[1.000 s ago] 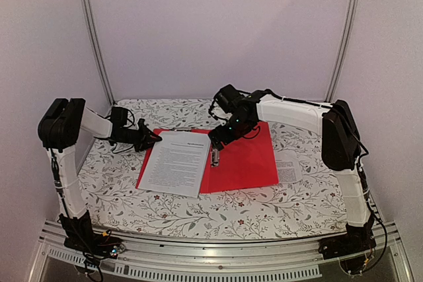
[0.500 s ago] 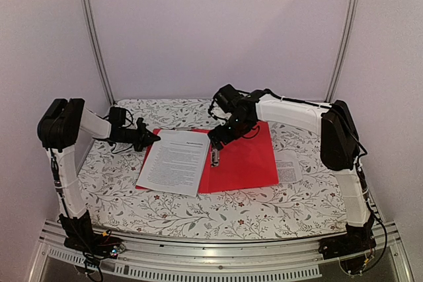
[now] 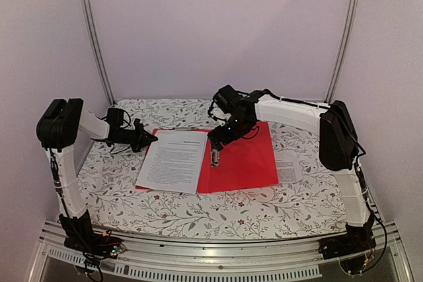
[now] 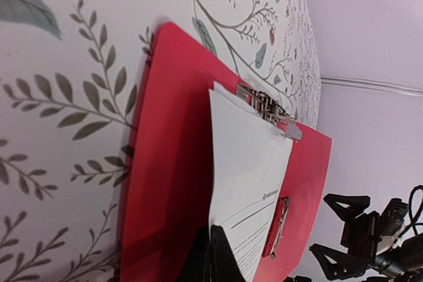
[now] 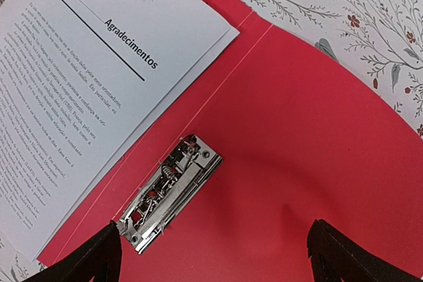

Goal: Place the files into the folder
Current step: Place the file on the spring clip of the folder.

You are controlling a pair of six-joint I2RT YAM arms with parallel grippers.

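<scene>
The red folder [image 3: 244,160] lies open on the flowered table. A printed white sheet of the files [image 3: 173,160] covers its left half. My left gripper [image 3: 151,140] is at that sheet's far-left edge. In the left wrist view its fingers [image 4: 213,255] are shut on the sheet's [image 4: 248,156] raised edge, above the folder [image 4: 165,163]. My right gripper [image 3: 218,142] hovers open over the folder's spine. In the right wrist view the gripper [image 5: 218,262] has a metal clip [image 5: 168,193] just inside its left finger, on the red folder [image 5: 297,130], beside the sheet [image 5: 66,97].
Another printed sheet [image 3: 289,165] lies on the table by the folder's right edge. A second metal clip [image 4: 268,107] sits at the folder's top edge. Pale walls and metal posts close in the table at the back and sides.
My left gripper has closed on the sheet's edge and drawn back a little to the left, and the sheet has shifted slightly left with it. The right arm has held still.
</scene>
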